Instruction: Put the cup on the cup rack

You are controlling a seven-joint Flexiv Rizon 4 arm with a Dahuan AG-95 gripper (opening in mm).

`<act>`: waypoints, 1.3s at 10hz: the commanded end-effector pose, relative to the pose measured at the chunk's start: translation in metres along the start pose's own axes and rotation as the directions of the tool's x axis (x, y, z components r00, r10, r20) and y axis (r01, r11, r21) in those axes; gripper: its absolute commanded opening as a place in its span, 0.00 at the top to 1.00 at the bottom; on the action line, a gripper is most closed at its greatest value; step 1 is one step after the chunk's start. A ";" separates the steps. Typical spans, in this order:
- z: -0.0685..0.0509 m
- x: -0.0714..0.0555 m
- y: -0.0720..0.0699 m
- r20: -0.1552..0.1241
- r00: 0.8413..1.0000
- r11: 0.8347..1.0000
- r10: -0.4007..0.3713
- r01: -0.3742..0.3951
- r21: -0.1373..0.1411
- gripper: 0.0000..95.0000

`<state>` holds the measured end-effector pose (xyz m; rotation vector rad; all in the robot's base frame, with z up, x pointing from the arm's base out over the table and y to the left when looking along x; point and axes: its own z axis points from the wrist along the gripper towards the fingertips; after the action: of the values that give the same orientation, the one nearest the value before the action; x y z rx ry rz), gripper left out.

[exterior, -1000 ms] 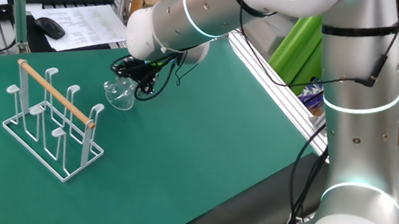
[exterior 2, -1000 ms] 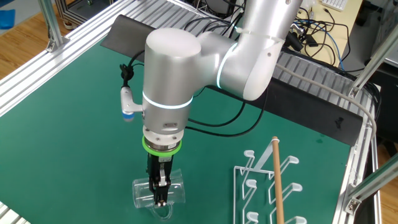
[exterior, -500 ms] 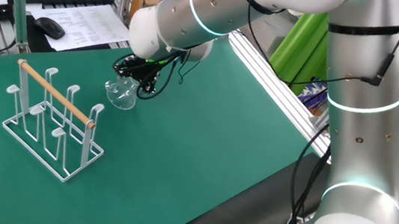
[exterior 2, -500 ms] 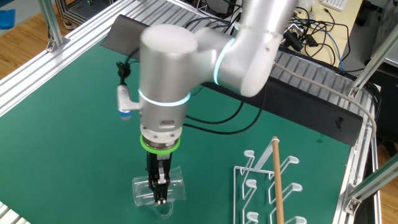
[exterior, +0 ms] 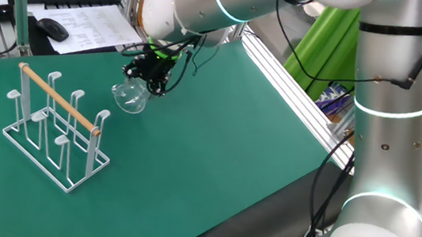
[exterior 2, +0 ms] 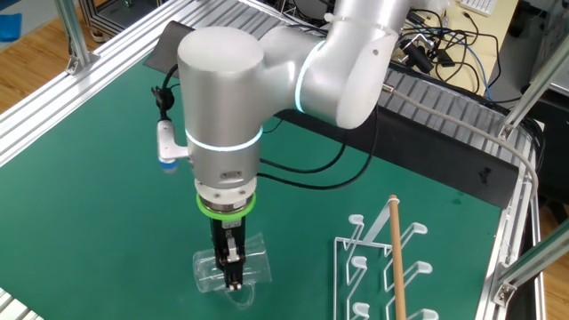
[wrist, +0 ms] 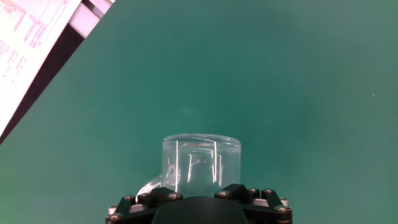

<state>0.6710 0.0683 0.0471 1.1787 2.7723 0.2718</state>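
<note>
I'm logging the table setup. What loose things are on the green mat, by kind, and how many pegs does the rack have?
Glass cup: 1, in the hand
White wire cup rack: 1, with wooden rod handle
Upright pegs on the rack: 6
Total loose things on the mat: 1

I see the cup between the fingers of my gripper, lying sideways just under it. The cup rack stands apart from the gripper, on the table.
</note>
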 end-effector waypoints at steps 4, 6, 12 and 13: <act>-0.022 0.016 -0.011 -0.005 1.000 1.000 0.000 0.000 0.013 1.00; -0.033 0.024 -0.013 -0.007 1.000 1.000 0.005 -0.005 0.017 1.00; -0.057 0.065 -0.010 -0.019 0.999 0.999 0.040 -0.039 0.037 1.00; -0.061 0.071 -0.011 -0.018 0.999 0.998 0.039 -0.038 0.041 1.00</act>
<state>0.6008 0.1068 0.1040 1.2449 2.7843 0.2335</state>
